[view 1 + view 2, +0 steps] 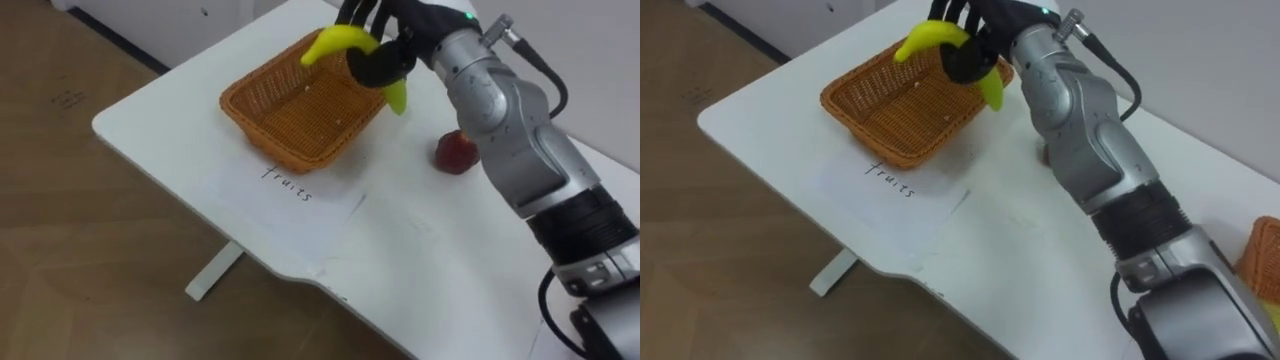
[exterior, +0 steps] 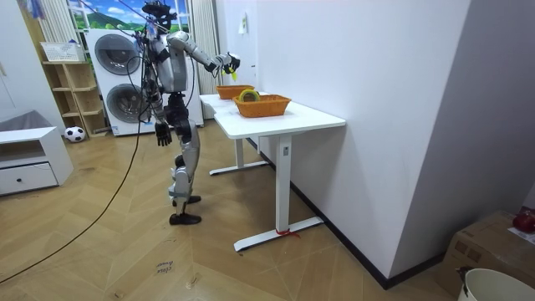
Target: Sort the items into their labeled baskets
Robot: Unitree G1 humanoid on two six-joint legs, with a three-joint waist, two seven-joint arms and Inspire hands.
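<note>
One wicker basket [image 1: 290, 150] sitting left-centre on table [image 1: 400, 260]. Banana [image 1: 335, 40] hovering over its far right rim, right hand [image 1: 395, 50] grasping it mid-body. Probably light, firm, smooth-skinned, bruising under hard squeeze; middle hold suiting it. Red fruit [image 1: 456, 152] lying right of basket, forearm partly hiding it. Left hand [image 2: 163, 134] hanging by side, fully open.
</note>
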